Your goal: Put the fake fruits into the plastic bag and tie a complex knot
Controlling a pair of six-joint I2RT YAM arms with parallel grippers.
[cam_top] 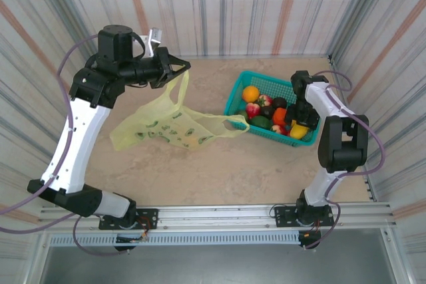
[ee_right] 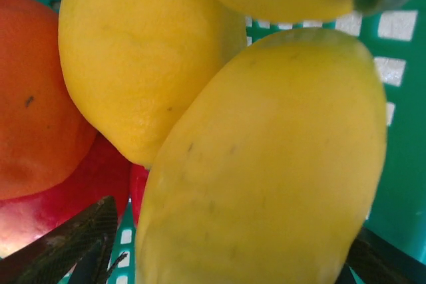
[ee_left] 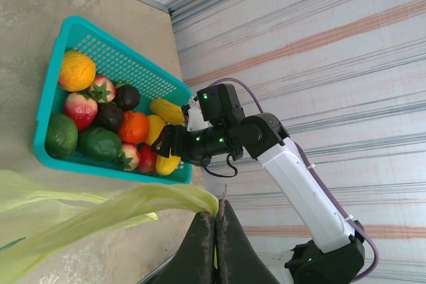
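The pale yellow-green plastic bag (cam_top: 166, 128) lies flat on the table, one handle (ee_left: 120, 207) pulled up. My left gripper (cam_top: 181, 70) is raised at the back left and shut on that handle, which is pinched between its dark fingers (ee_left: 200, 244). The fake fruits (cam_top: 266, 111) fill the teal basket (cam_top: 233, 98): orange, red, green, dark and yellow ones. My right gripper (cam_top: 299, 124) reaches down into the basket's near right corner. Its jaws stand either side of a yellow fruit (ee_right: 266, 164), and a gap shows beside the left finger (ee_right: 73, 244). No knot is in the handles.
Striped walls close in the table on three sides, and the basket stands near the right wall. Bare tabletop (cam_top: 219, 171) runs between the bag and the arm bases. The bag's other handle (cam_top: 229, 124) lies against the basket's left rim.
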